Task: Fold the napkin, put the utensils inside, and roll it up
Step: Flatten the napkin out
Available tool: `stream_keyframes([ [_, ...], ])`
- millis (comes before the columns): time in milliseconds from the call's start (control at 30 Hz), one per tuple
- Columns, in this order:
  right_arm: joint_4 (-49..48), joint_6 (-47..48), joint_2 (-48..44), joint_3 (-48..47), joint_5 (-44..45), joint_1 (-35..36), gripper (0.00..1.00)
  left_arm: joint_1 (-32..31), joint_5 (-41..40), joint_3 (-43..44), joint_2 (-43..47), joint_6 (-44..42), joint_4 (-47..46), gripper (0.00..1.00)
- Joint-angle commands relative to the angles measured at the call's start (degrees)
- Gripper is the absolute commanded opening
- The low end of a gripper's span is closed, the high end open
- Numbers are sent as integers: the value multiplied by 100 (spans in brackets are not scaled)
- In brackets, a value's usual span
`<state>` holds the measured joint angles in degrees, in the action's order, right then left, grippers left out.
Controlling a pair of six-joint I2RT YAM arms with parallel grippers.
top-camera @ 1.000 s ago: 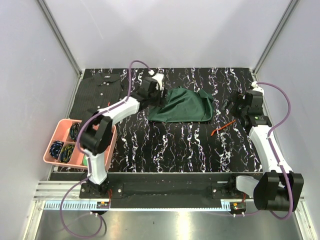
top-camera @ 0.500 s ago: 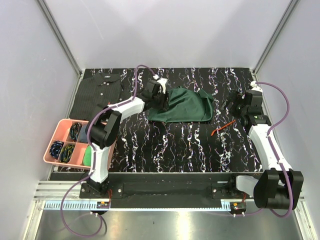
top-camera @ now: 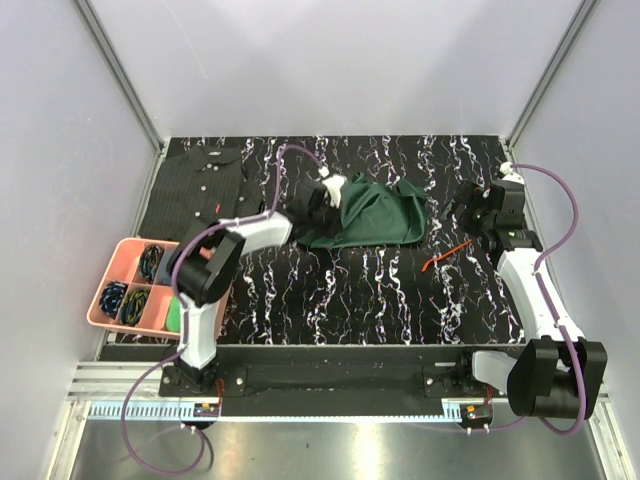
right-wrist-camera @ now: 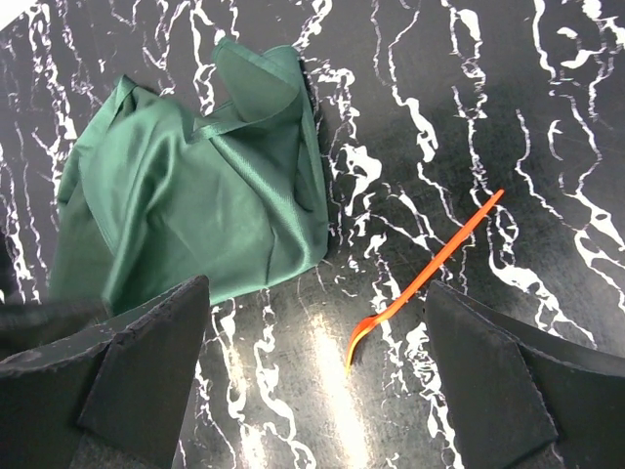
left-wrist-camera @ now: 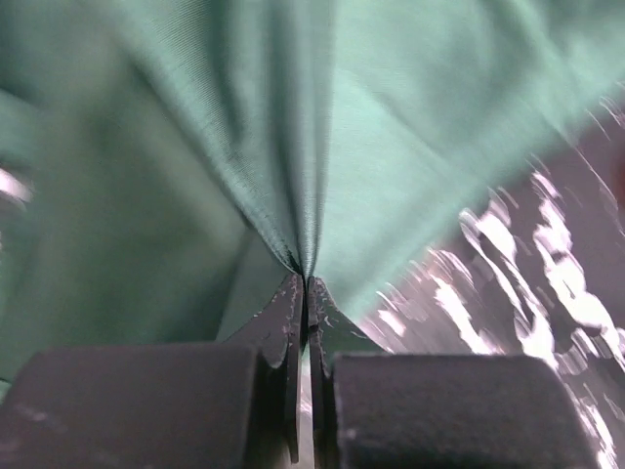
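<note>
my left gripper [left-wrist-camera: 305,285] is pinched tight on a gathered fold of the green napkin [top-camera: 378,215], which lies crumpled at the upper middle of the top view on the black marbled table [top-camera: 340,300]. my right gripper [right-wrist-camera: 312,371] hangs with its jaws spread wide, holding nothing. the orange fork [right-wrist-camera: 430,266] lies right of the napkin, apart from it.

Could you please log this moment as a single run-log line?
left fingers shut on napkin edge | right fingers open, empty, above table | fork lying right of napkin, untouched
</note>
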<state>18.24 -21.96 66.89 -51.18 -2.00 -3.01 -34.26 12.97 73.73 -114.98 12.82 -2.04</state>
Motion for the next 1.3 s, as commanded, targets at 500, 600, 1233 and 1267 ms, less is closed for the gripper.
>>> stream_keyframes([
  [500,215,-388,562,-288,174,2172,95,-2638,525,-2609,2432,520,-1237,63],
  [600,233,-371,448,-156,156,2506,93,-2638,-276,-2952,3354,406,-904,76],
  [1233,514,-415,2238,-366,806,5248,48,-398,-1984,-4166,5285,1240,591,76],
  [1267,557,-424,2336,-393,928,5431,48,-284,-1896,-4148,5180,1267,582,76],
])
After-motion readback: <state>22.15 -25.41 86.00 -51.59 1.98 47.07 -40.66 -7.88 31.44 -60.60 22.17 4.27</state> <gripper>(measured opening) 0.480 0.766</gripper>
